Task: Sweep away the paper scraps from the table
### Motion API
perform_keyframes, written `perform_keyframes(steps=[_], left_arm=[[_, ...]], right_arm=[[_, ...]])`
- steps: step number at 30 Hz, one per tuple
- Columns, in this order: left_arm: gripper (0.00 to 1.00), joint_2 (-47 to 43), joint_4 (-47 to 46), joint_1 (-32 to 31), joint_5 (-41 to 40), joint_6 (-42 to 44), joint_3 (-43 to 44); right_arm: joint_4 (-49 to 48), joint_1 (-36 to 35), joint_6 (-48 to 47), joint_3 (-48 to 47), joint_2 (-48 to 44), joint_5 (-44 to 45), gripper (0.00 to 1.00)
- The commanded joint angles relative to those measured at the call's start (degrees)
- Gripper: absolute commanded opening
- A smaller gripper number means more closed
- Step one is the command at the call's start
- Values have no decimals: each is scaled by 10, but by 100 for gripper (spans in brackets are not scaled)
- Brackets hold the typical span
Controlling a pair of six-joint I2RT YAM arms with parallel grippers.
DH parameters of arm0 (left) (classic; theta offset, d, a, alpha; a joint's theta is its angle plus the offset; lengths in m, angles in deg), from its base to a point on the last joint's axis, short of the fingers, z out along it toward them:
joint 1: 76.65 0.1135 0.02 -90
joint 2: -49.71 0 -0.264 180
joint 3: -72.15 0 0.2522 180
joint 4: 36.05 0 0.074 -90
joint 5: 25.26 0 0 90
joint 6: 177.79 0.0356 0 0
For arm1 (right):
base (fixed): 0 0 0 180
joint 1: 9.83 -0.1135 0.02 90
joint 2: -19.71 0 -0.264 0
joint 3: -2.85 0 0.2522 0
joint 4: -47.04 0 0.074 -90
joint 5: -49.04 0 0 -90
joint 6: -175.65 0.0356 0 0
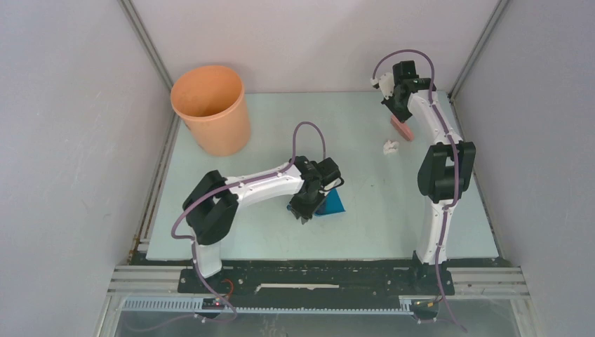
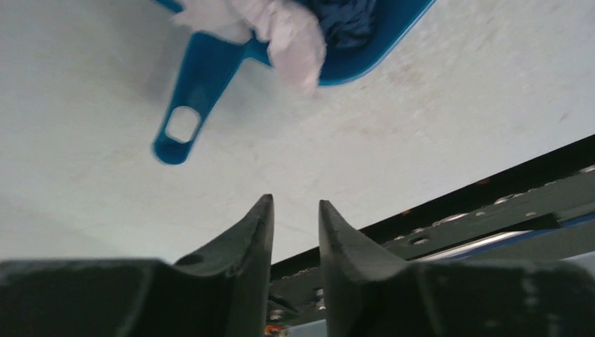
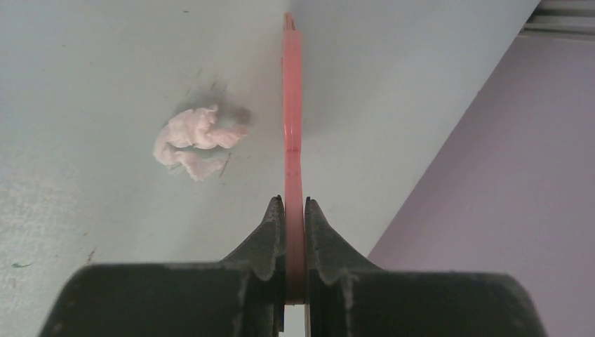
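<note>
A pale crumpled paper scrap (image 1: pixel 390 147) (image 3: pixel 196 140) lies on the table (image 1: pixel 379 210) at the far right. Just beyond it is the pink brush (image 1: pixel 401 128) (image 3: pixel 292 105), held edge-on with my right gripper (image 1: pixel 394 112) (image 3: pixel 294 201) shut on its handle. The blue dustpan (image 1: pixel 332 203) (image 2: pixel 189 98) rests mid-table, carrying a pale pink scrap (image 2: pixel 291 35) and a dark blue scrap (image 2: pixel 347 21). My left gripper (image 1: pixel 303 214) (image 2: pixel 295 203) hovers just near of the dustpan handle, open a little, with nothing between its fingers.
An orange bucket (image 1: pixel 210 109) stands at the far left corner of the table. Grey walls close in both sides and the back. A black metal rail (image 2: pixel 491 210) runs along the near edge, close behind my left gripper.
</note>
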Motion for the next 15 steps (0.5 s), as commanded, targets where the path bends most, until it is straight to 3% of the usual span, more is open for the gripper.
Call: perform_keyframes(steps=[1,5,11,15], left_arm=[[43,-82,1,-2,-84,33,-28],[52,-118,-39,0,-120,77,-64],[54,-127,-114,10,-125,177,-108],[53,-127,-178,27,-85,237,-143]], right_arm=[[-18,1,-14,-44,-10,34,0],[-28,0,-20,-34,-12,38,0],[-30,6,-22,-11,-15,25,0],[-32,8,-19,5,-22,14,0]])
